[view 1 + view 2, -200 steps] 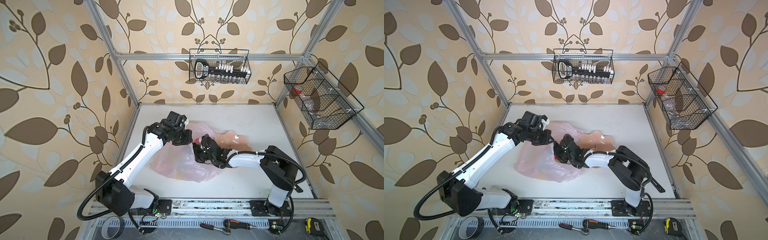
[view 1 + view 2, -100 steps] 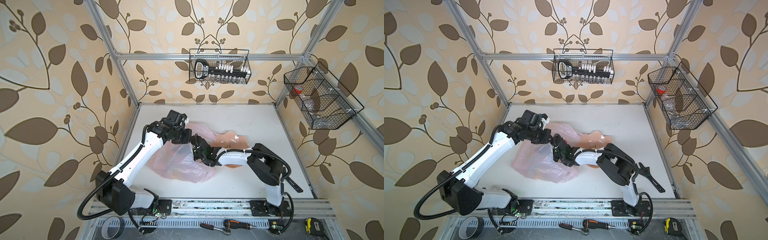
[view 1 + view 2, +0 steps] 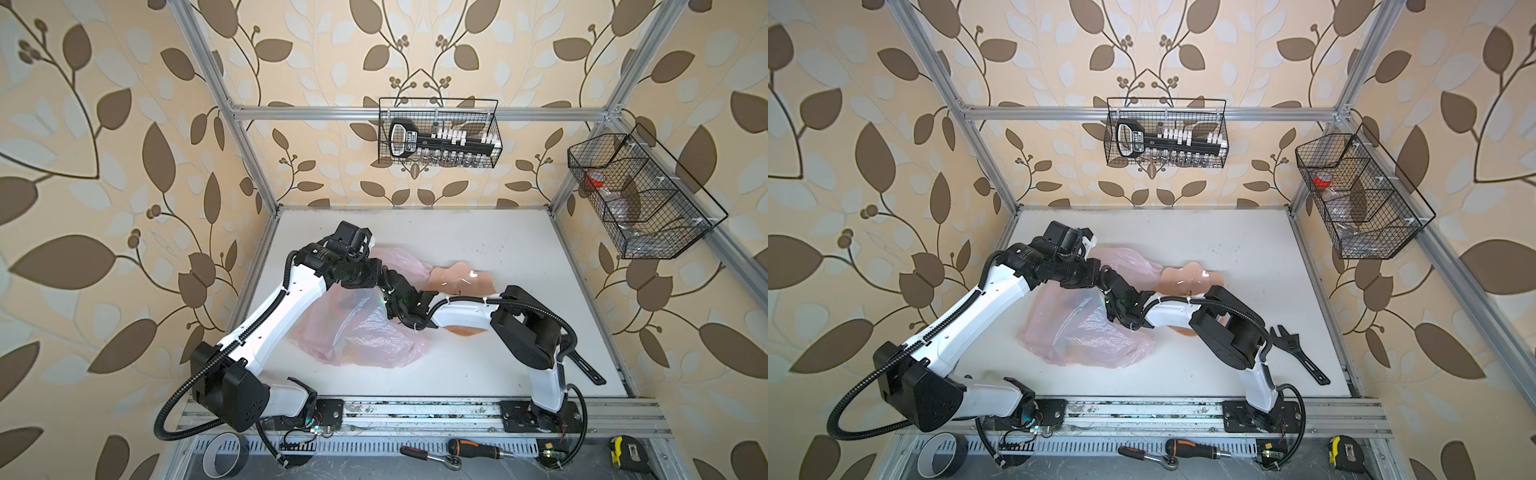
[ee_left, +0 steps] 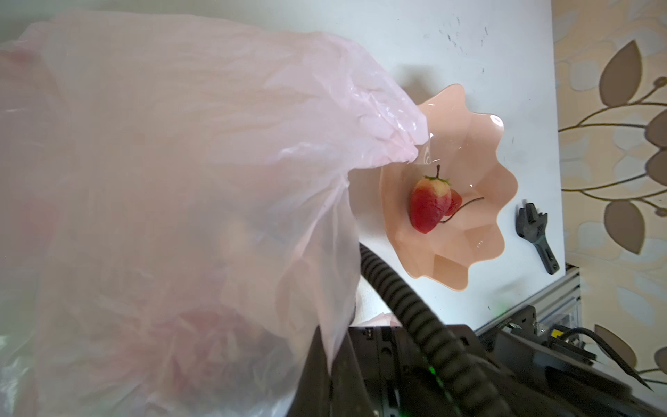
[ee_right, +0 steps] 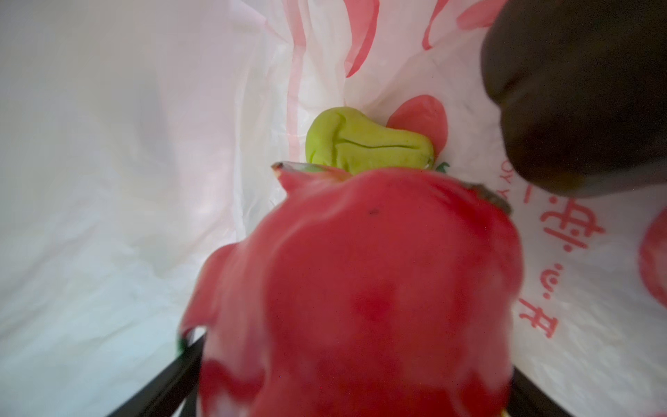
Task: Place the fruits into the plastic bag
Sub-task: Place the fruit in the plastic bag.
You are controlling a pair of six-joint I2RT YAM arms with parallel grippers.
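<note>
- Reaches further toward 9 o'clock than a second ago, right gripper (image 5: 353,343) deep inside plastic bag (image 3: 365,336).
- Straddles blurred red dragon fruit (image 5: 361,289) with jaws spread wide; cannot tell whether gripped.
- Pinches bag's raised 12 o'clock edge with left gripper (image 3: 374,272), fully closed.
- Looks crinkly, translucent pink, red-printed; holds green pear (image 5: 364,148) and dark brown fruit (image 5: 577,90).
- Leaves strawberries (image 4: 429,205) on plate (image 4: 480,151), at bag's 2 o'clock.

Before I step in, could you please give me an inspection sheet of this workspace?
Surface: white table, scuffed at the back.
Job's things: plastic bag holds dragon fruit, pear, dark fruit; strawberry on plate.
Clutter: black wrench lying on the table.
Claws: left claw shut, apparently pinching the bag; right claw inside it, grip unclear.
Cables: black ribbed hoses, no snag seen.
Surroundings: two wire baskets on the walls; tools on the front ledge.
</note>
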